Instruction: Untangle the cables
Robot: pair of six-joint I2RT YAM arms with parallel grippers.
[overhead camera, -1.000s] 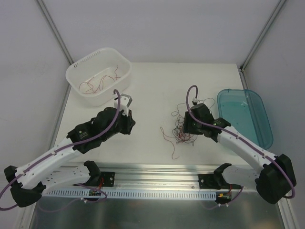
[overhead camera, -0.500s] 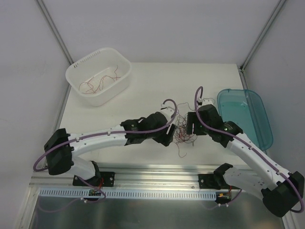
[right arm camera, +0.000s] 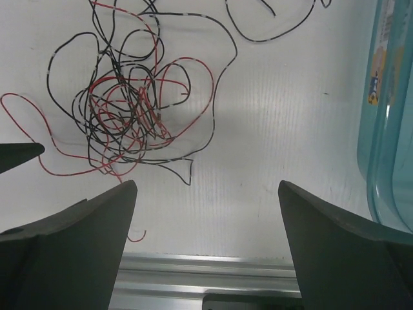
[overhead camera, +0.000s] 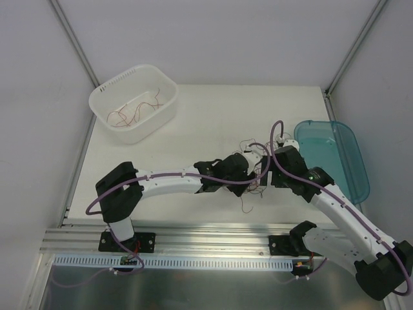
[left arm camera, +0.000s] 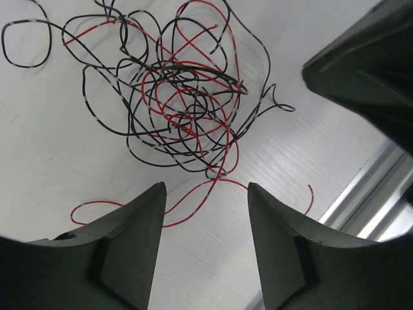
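Ok, white table (overhead camera: 193,123), both arms reaching in over the middle. Left arm (overhead camera: 168,181) is stretched across from its side, right arm (overhead camera: 335,206) is angled in from the other. Teal tray (overhead camera: 352,145) is at the right edge of the table. White basket (overhead camera: 106,97) is at the far left corner, with a few loose red wires (overhead camera: 132,115) inside.

The cables (left arm camera: 184,103) are one knotted clump of red and black, flat on the table between the two wrists, left of the tray.

Left gripper (left arm camera: 206,194) hovers low, fingers apart, gripping nothing. The clump is just ahead of its tips, and one red strand runs on the table under the gap. Right gripper (right arm camera: 206,187) is spread wide, also holding nothing, clump off toward its left finger. One black strand (right arm camera: 258,42) loops out beyond the clump.
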